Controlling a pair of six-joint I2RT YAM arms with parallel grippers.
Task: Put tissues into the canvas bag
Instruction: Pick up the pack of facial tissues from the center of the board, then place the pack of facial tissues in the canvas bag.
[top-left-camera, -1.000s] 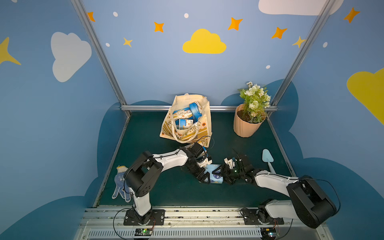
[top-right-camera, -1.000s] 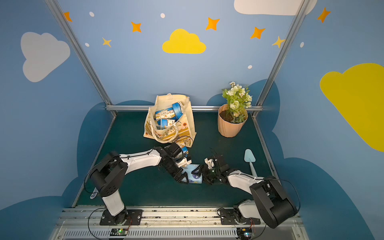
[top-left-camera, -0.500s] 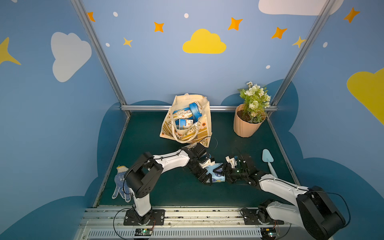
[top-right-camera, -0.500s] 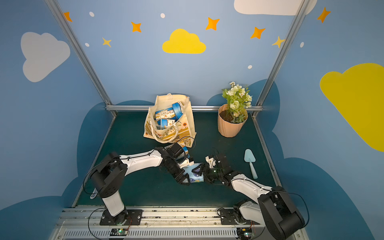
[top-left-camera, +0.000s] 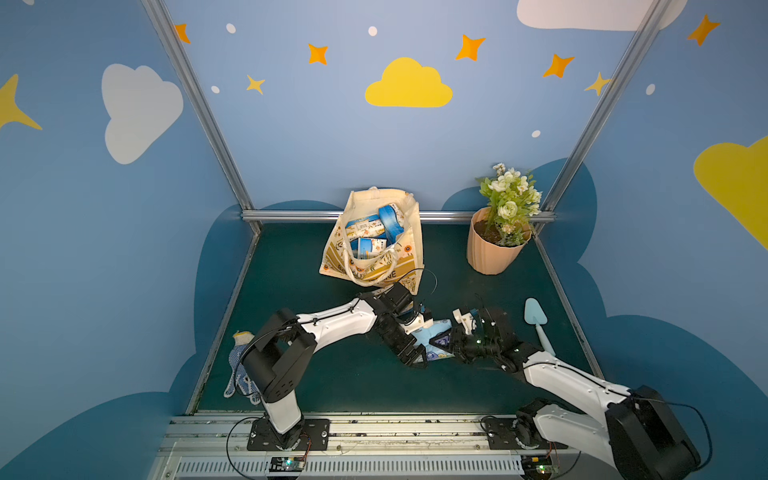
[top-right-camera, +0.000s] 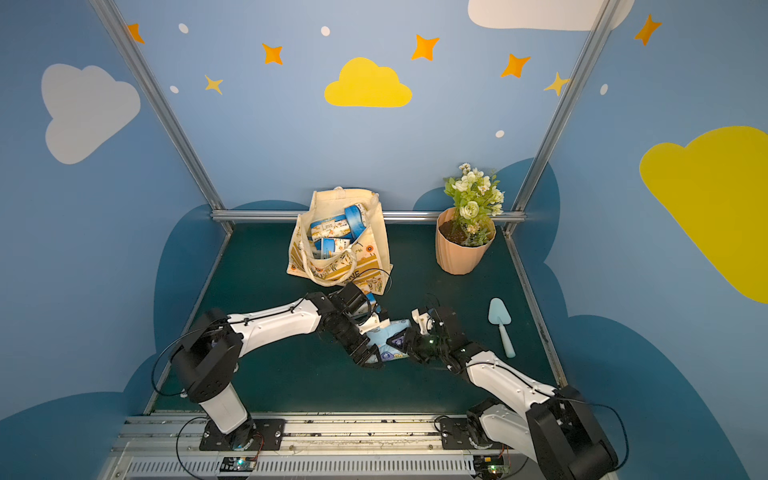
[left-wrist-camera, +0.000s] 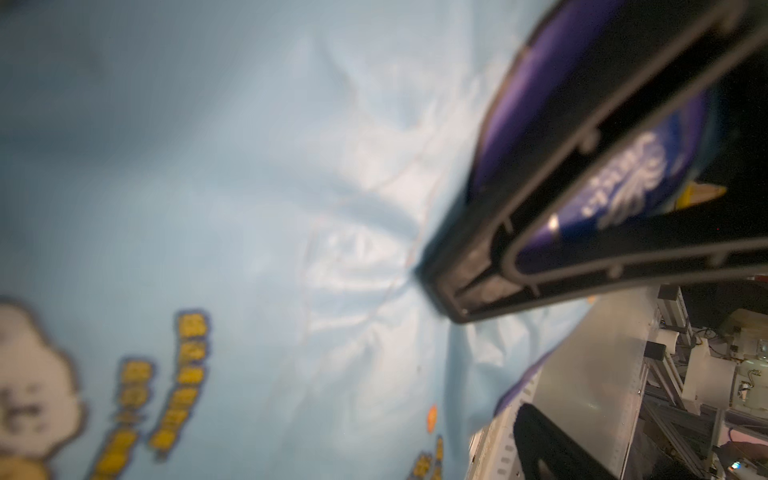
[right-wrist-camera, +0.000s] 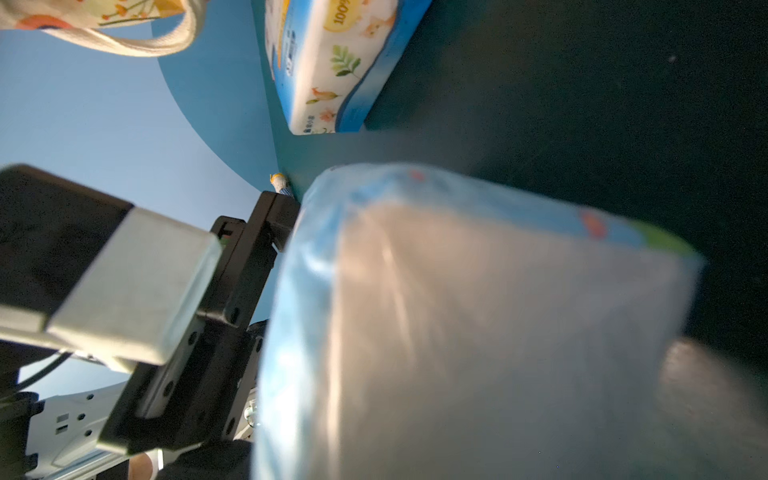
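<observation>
One pale pack, long axis running from left fingers to right fingers: right pair pinched shut on its end, left pair spread wide at the opposite end, bag just beyond both, nearer the left fingers.

"100%" on yellow badge of blue-and-white tissue pack, just beside canvas bag; bag's front lettering legible only as "NE"; pale blue pack print too blurred to read

Pale blue tissue pack with purple emblem; cream canvas bag, mustard stripes and floral print; ribbed peach flowerpot; teal trowel.
</observation>
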